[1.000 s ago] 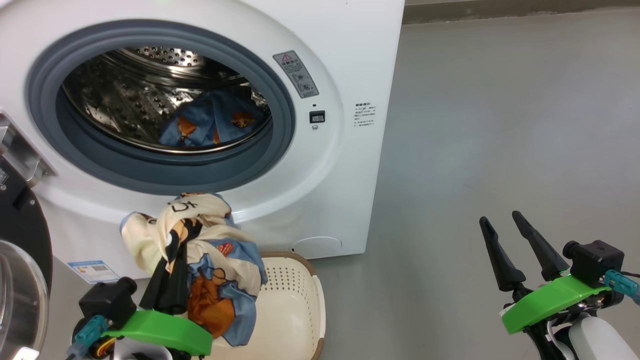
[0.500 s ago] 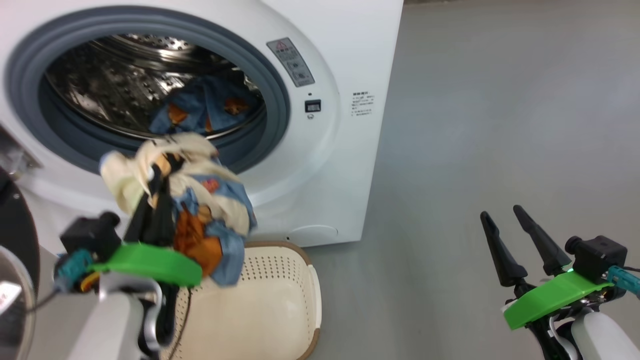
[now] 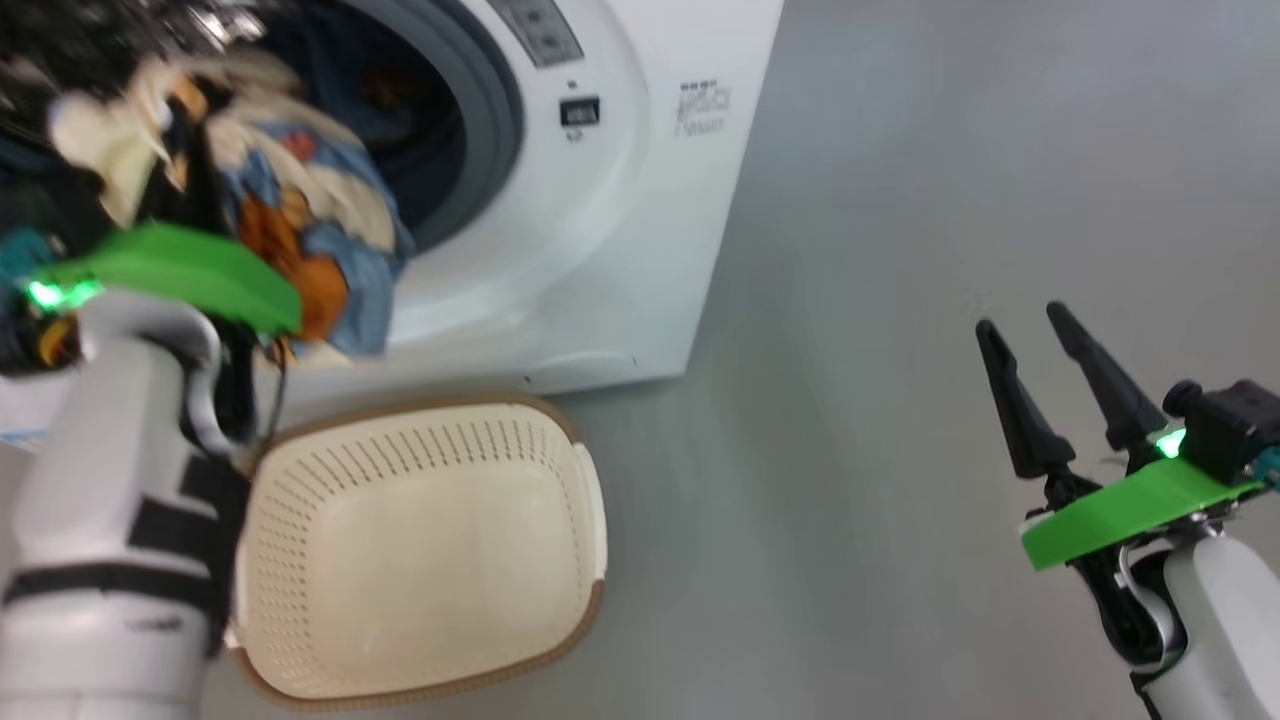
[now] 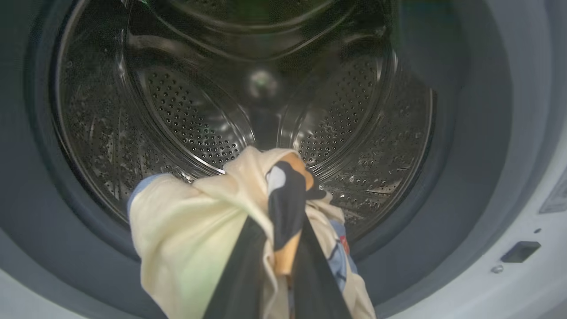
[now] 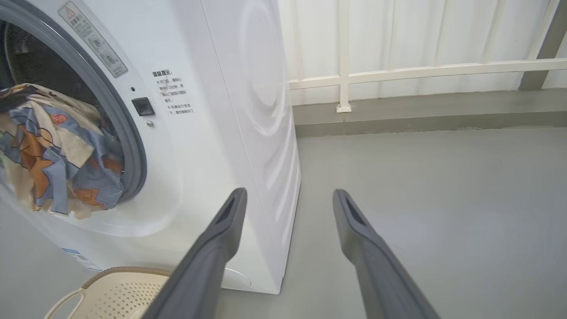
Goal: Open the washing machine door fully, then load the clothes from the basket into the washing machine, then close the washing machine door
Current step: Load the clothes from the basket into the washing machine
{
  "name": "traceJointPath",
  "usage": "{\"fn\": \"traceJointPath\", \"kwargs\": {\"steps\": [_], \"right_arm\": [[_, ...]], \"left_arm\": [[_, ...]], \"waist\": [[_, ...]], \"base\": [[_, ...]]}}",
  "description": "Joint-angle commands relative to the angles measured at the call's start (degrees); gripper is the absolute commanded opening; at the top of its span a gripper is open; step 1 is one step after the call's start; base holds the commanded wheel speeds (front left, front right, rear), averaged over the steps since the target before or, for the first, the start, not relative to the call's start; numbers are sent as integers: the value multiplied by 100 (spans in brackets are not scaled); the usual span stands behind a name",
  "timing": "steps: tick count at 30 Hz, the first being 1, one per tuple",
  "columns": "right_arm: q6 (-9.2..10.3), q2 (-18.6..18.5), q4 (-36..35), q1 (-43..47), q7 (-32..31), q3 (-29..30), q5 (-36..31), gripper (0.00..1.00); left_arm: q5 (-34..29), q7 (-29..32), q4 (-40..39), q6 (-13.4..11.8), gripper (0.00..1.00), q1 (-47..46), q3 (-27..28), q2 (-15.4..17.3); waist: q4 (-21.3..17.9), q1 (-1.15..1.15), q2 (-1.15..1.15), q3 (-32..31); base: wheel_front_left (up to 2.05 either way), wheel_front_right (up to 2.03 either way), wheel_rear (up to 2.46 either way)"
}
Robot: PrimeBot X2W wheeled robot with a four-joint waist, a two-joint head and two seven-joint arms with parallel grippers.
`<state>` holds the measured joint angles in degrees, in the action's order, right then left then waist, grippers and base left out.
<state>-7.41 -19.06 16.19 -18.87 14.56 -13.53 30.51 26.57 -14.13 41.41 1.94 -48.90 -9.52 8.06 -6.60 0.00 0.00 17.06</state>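
**Item 1, the clothes** [image 3: 300, 230]. One bunched bundle of cream and light blue fabric with orange print is held in the air at the mouth of the washing machine [image 3: 600, 250]. The head view is blurred. In it the long axis of the bundle runs from upper left to lower right. The gathered end is raised toward the opening, and the loose tail hangs down over the machine's white front. In the left wrist view the bundle is seen lengthwise along the fingers [image 4: 239, 283] of the left gripper [image 4: 277, 248]. Its bunched top is pointed straight at the perforated steel drum [image 4: 190, 115], level with the lower part of the grey gasket [image 4: 465, 133]. Whether it lies past the lip cannot be told.

**Item 2, left gripper.** It is clamped on the clothes. Fabric is pinched between the two dark fingers and spilled over both sides of them.

**Item 3, right gripper** [image 3: 1020, 317]. The fingers are spread wide with nothing between them. In the head view they are pointed up and slightly left. The gripper is held above the grey floor [image 3: 900, 200], well apart from the machine.

**Item 4, the basket** [image 3: 400, 450]. It is set upright on the floor just before the machine, mouth upward. It lies below the hanging tail and apart from it. A brown rim and perforated cream walls are shown.

**Item 5, background.** A white railing [image 5: 398, 71] is seen beyond the machine's side in the right wrist view.
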Motion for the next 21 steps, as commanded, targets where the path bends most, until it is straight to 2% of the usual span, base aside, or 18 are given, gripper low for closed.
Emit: {"fn": "traceJointPath", "kwargs": {"steps": [1, 11, 16, 21], "right_arm": [[-8, -107, -166, -89, 44, -104, 96, 100], [-8, -12, -378, -372, 44, -69, 168, 100], [-8, 65, -433, -475, 44, -61, 178, 100], [-8, 104, -458, -512, 44, -44, 177, 100]], "left_arm": [[-41, -72, 22, 56, 0, -418, 206, 252], [-417, -85, 664, -4, 0, -1906, 516, 481], [-621, -85, 898, -32, 0, -2304, 586, 571], [-856, -86, 700, -61, 0, -2638, 622, 606]], "waist": [[-336, 0, 0, 709], [-740, 0, 0, 1844], [-886, 0, 0, 2168], [-943, 0, 0, 2333]], "base": [[0, 0, 0], [0, 0, 0], [0, 0, 0], [0, 0, 0]]}}
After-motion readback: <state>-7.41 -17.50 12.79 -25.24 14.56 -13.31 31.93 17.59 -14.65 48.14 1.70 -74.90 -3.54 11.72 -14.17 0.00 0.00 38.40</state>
